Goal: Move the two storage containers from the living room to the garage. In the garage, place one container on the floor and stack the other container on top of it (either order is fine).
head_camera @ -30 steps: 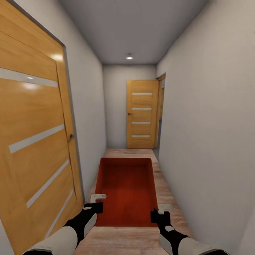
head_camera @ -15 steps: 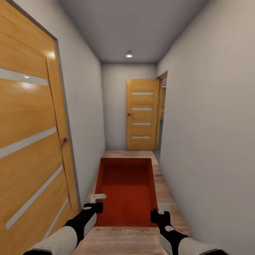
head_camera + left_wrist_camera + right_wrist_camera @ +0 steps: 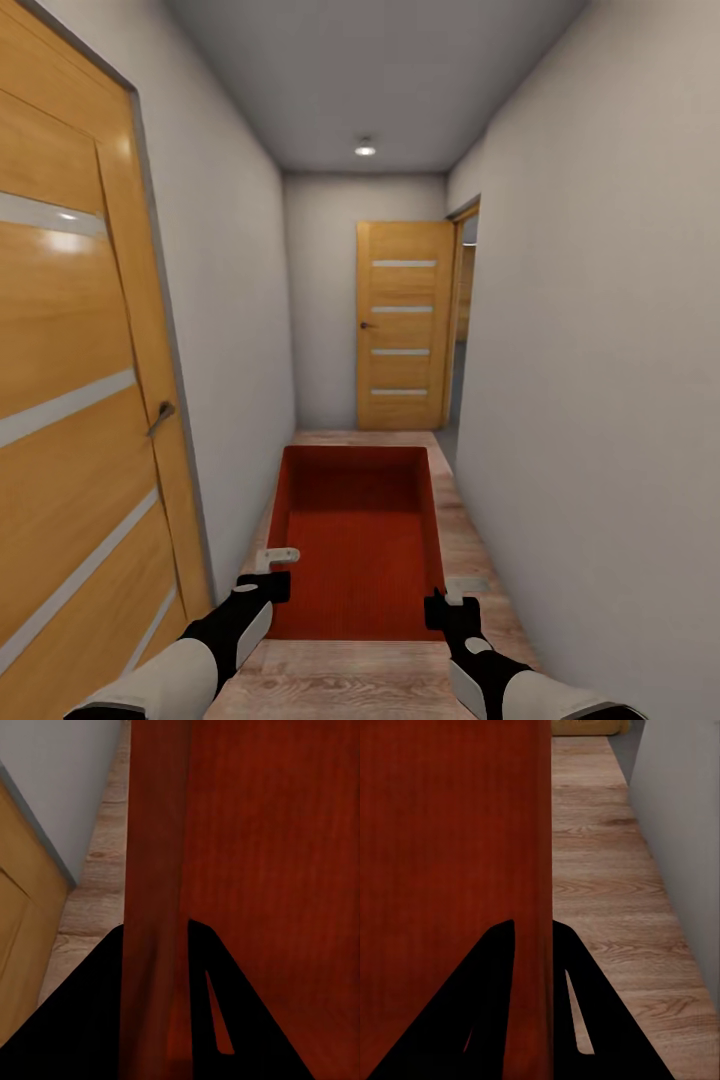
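One orange-red storage container point(image 3: 355, 540) hangs in front of me above the hallway's wood-plank floor, open side up and empty. My left gripper point(image 3: 275, 570) is shut on its left wall near the close corner. My right gripper point(image 3: 450, 592) is shut on its right wall near the close corner. In the left wrist view the thin wall point(image 3: 154, 907) runs between the dark fingers point(image 3: 90, 1020). The right wrist view shows the other wall point(image 3: 544, 870) pinched between that gripper's fingers point(image 3: 577, 1005).
I am in a narrow hallway with white walls. A large wooden door point(image 3: 70, 400) lies close on the left. Another wooden door point(image 3: 402, 325) stands at the far end, with an open doorway point(image 3: 462, 320) beside it on the right. Wood-plank floor point(image 3: 470, 560) runs ahead.
The whole view has advanced down the hallway: the left door slid further out of frame and the far door grew slightly. Both grippers hold the container as before.
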Motion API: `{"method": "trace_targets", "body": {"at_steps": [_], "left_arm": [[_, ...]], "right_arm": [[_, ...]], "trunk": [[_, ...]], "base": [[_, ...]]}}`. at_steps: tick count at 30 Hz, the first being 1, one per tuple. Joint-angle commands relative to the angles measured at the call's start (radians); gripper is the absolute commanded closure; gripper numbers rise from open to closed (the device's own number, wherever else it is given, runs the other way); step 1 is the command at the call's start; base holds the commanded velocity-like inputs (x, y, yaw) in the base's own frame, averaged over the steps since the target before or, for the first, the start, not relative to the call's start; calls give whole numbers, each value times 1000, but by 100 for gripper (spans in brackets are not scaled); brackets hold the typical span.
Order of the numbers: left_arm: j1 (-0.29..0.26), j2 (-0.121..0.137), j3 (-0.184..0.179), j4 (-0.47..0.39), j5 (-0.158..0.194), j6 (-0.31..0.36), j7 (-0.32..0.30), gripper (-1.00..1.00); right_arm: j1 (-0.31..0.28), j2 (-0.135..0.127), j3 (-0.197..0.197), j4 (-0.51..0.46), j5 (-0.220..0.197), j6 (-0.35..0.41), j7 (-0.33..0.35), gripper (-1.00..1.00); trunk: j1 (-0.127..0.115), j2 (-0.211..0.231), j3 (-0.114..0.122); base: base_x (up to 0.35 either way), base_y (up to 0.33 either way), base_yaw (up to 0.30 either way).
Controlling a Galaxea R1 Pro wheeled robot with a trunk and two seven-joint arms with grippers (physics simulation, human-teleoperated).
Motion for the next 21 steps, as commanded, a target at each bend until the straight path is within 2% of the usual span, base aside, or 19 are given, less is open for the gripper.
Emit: {"method": "trace_targets", "body": {"at_steps": [1,21], "left_arm": [[-1,3,83,0,2,8,13,100],[-1,3,83,2,3,8,13,100]], "right_arm": [[-1,-9,-39,-3,-20,-12,-6,100],[-1,-8,-39,-3,-20,-13,-5,100]], "trunk": [[1,-1,-2],[1,-1,-2]], "base": [[324,0,0],[324,0,0]]}}
